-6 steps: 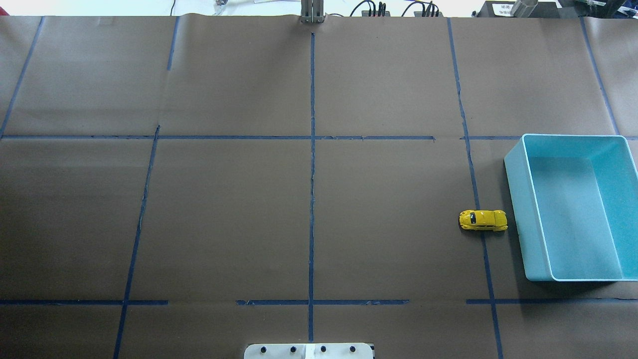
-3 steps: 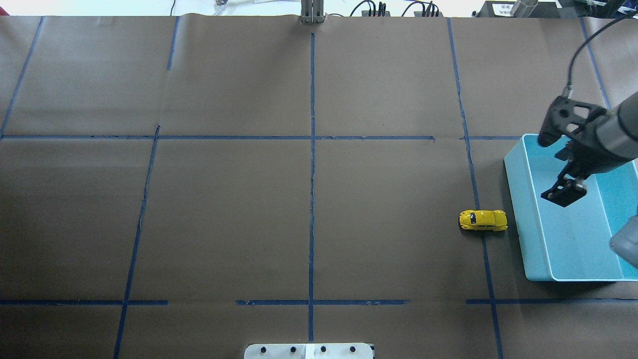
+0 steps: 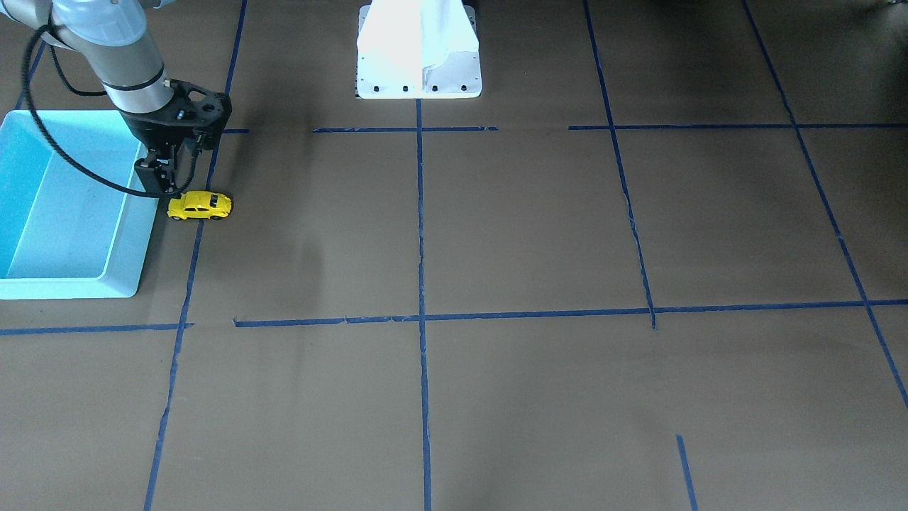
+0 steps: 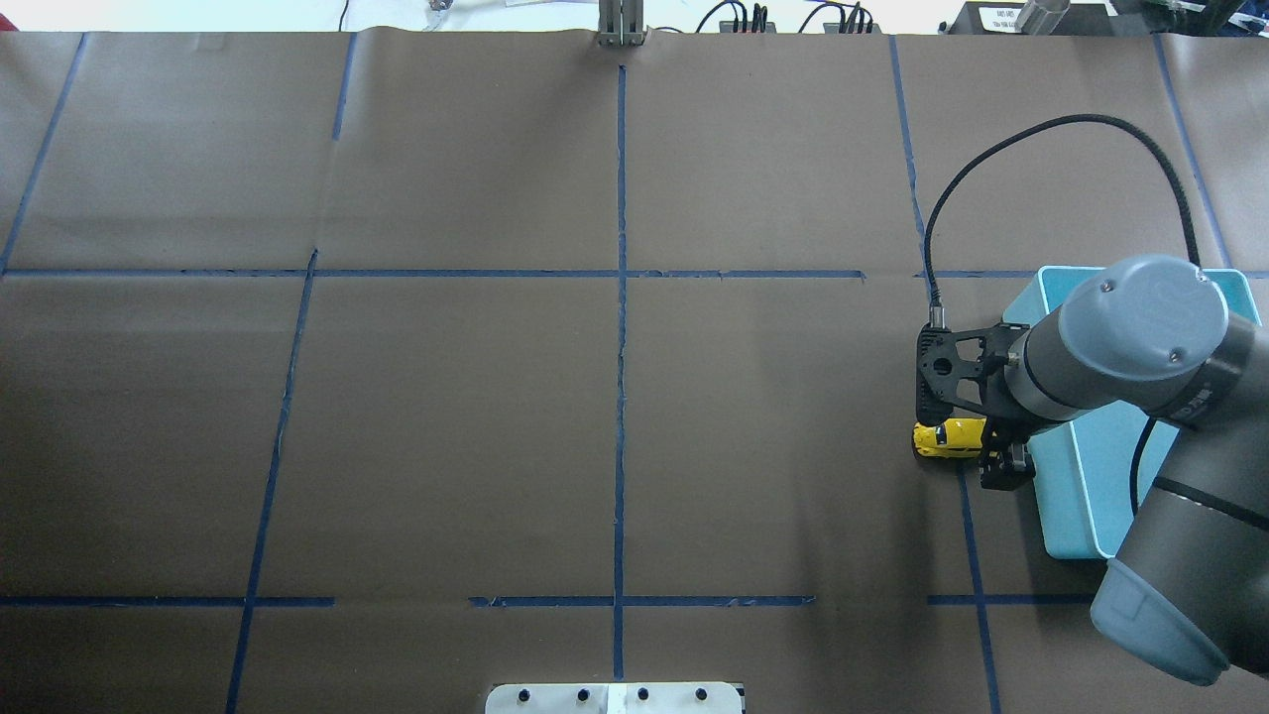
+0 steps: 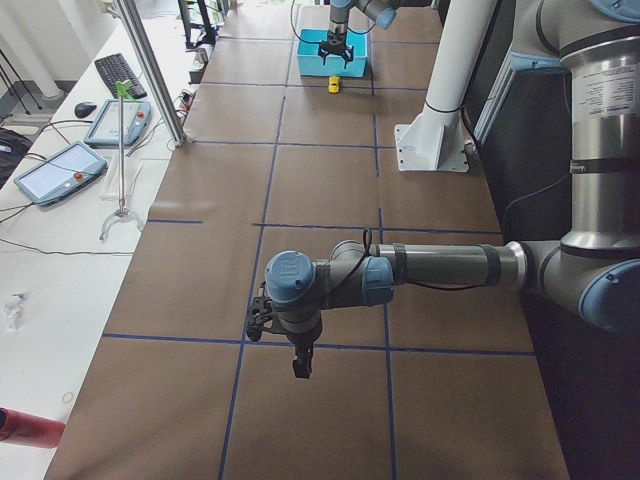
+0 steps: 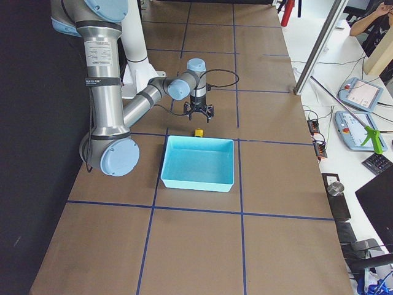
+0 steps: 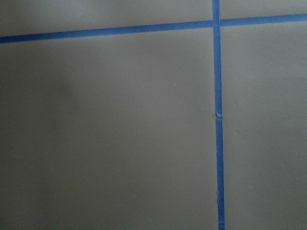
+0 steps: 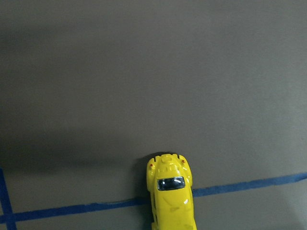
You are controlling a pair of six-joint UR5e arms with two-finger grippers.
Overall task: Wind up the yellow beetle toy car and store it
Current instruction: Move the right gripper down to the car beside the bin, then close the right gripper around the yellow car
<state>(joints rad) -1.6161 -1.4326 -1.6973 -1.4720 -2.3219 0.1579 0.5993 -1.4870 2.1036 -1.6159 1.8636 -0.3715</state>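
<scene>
Currently the right gripper point(image 3: 164, 179) is held low with jaws apart, nothing grasped, over the bin-side end of the yellow beetle toy car point(image 4: 947, 436). The car is parked on the table point(image 4: 446, 416), across a blue tape line point(image 4: 970, 526), just beside the light blue bin point(image 4: 1063, 501) but outside it. Its long axis is laid crosswise, one end toward the bin, so a pinch across the flanks is likely needed. The left gripper point(image 5: 300, 365) is parked well apart; whether its jaws are open or closed cannot be told.
</scene>
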